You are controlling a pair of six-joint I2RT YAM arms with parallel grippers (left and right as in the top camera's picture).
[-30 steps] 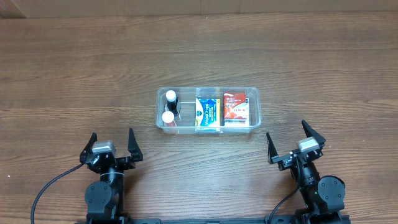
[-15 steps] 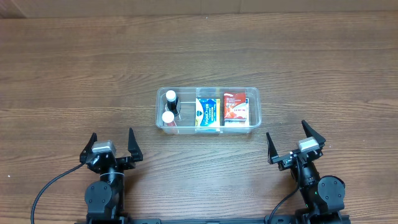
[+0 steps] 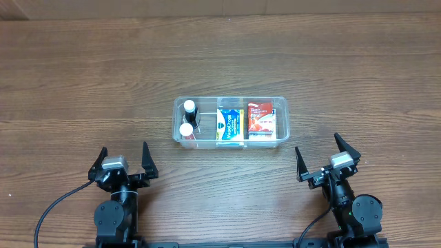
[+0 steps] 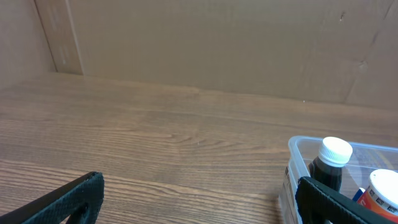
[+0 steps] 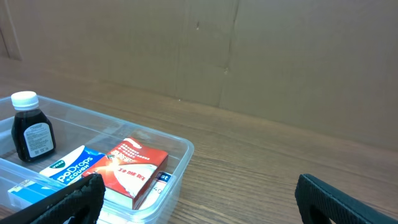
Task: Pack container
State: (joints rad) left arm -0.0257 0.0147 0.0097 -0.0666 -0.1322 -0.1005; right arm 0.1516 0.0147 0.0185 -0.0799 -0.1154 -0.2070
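The clear plastic container (image 3: 282,118) sits at the table's middle. Inside it are a dark bottle and a red and white bottle with white caps (image 3: 189,109) at the left, a blue and white box (image 3: 231,124) in the middle and a red box (image 3: 260,117) at the right. The container also shows in the left wrist view (image 4: 297,163) and in the right wrist view (image 5: 181,153). My left gripper (image 3: 124,160) is open and empty near the front left. My right gripper (image 3: 328,157) is open and empty near the front right. Both stand apart from the container.
The wooden table (image 3: 83,83) stretches around the container. A brown cardboard wall (image 4: 205,43) stands at the table's far edge. A black cable (image 3: 52,210) trails from the left gripper.
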